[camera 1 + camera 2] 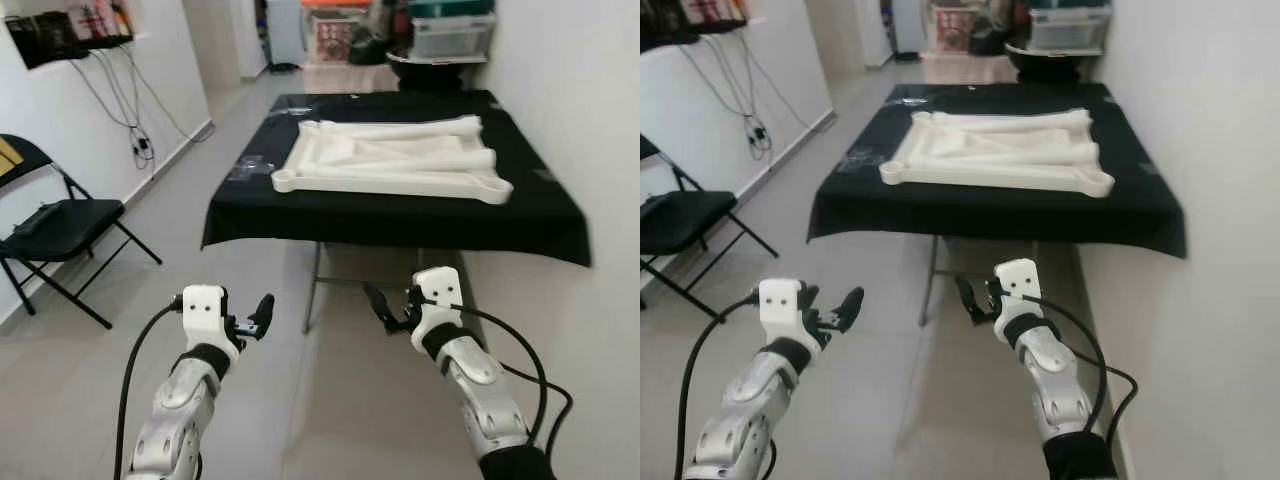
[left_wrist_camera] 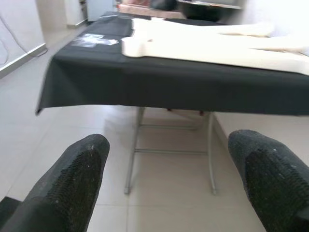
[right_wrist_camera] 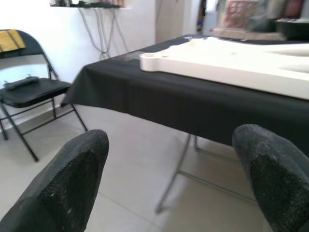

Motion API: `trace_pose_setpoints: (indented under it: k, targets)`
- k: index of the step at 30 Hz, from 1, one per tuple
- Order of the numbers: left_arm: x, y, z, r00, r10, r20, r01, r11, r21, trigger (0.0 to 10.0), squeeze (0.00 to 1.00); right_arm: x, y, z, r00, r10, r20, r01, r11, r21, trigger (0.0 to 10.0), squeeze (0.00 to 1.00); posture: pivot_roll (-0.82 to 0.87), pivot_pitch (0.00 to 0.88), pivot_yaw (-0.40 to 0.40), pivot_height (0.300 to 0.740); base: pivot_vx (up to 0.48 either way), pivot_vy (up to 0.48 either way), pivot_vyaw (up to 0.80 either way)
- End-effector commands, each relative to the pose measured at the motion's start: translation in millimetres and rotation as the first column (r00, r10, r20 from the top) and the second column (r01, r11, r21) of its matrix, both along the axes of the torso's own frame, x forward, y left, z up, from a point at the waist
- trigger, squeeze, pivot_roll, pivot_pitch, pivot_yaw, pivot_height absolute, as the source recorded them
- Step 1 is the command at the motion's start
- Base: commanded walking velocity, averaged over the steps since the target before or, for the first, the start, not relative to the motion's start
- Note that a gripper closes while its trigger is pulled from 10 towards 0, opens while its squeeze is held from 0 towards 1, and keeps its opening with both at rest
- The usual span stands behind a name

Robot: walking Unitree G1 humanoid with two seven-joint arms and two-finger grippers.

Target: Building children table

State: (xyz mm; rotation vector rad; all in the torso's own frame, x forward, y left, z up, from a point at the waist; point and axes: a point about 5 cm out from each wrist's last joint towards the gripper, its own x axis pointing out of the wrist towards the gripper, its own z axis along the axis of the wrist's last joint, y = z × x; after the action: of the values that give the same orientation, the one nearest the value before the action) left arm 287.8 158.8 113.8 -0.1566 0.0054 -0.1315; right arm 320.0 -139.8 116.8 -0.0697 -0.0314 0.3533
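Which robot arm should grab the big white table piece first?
Probably the right. The right gripper hangs open in line with the white frame on the black table; the left gripper, also open, sits off towards the frame's left end.

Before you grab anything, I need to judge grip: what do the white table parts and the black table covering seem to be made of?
The white table parts look like moulded plastic: matte, one even off-white, rounded edges, round sockets at the corners. Painted wood is possible. The black table covering looks like thin cloth, draping loosely over the edges with soft folds at the corners.
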Motion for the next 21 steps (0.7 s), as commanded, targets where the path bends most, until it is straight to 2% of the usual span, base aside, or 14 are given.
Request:
trace_pose_setpoints:
  k: [1,16,21]
  targets:
    - [3.0,-0.9,-1.8,1.000,-0.009,-0.015,0.009,1.000,-0.001,10.0,0.00,-0.6,-6.4,-3.0,1.000,-0.013,-0.020,0.013,1.000,0.004,10.0,0.00,-0.01,0.000,0.012,0.740,0.352,0.000,0.00]
    - [12.5,-4.7,3.7,0.999,-0.043,-0.003,0.043,0.999,-0.006,10.0,0.00,1.9,-7.0,-4.6,0.999,-0.016,-0.049,0.018,0.999,0.029,10.0,0.00,-0.02,0.000,0.027,0.740,0.342,0.000,0.00]
    - [13.1,-4.8,3.5,0.999,-0.047,-0.003,0.047,0.999,-0.005,10.0,0.00,1.7,-6.1,-4.5,0.999,-0.008,-0.049,0.009,1.000,0.030,10.0,0.00,-0.02,0.000,0.028,0.740,0.339,0.000,-0.80]
